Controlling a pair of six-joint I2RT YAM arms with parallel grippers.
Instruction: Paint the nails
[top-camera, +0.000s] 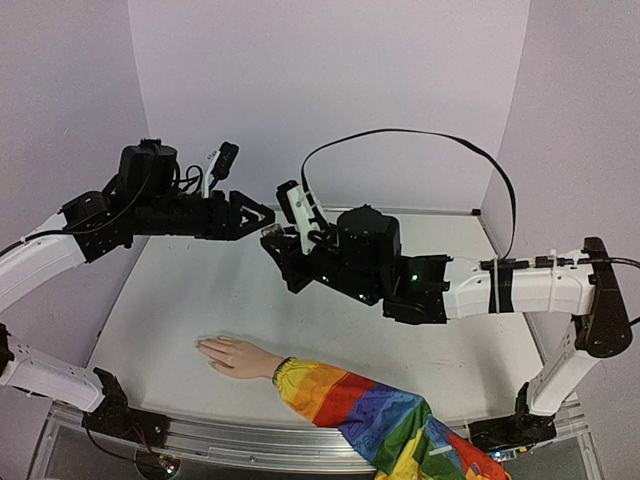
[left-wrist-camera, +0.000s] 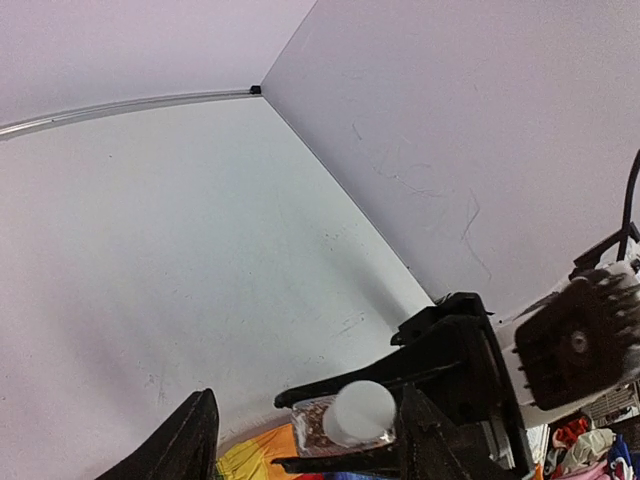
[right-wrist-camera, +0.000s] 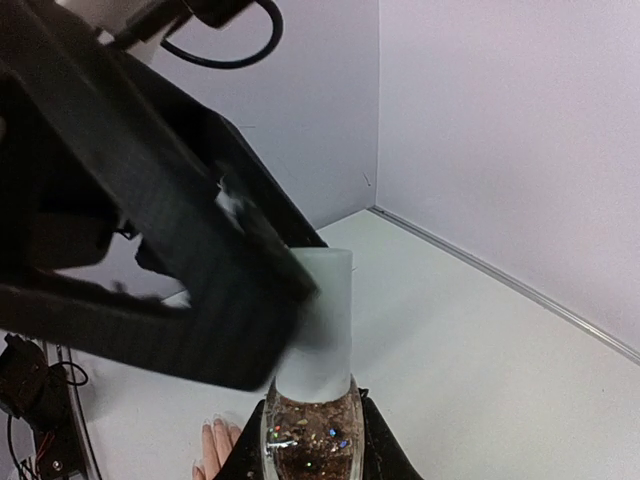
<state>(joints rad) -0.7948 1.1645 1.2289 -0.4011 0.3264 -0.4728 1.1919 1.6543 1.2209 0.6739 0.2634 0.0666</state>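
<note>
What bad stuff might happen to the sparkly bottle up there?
The right fingers hold the bottle high over the table; a slip would probably drop it near the mannequin hand. The left fingers are open around the white cap, so closing off-centre might knock the bottle loose.

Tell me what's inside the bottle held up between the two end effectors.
Through the clear bottle, brownish glitter with a few coloured specks shows. The bottle's bottom runs out of frame, and the white cap covers the neck, so any brush inside cannot be seen.
</note>
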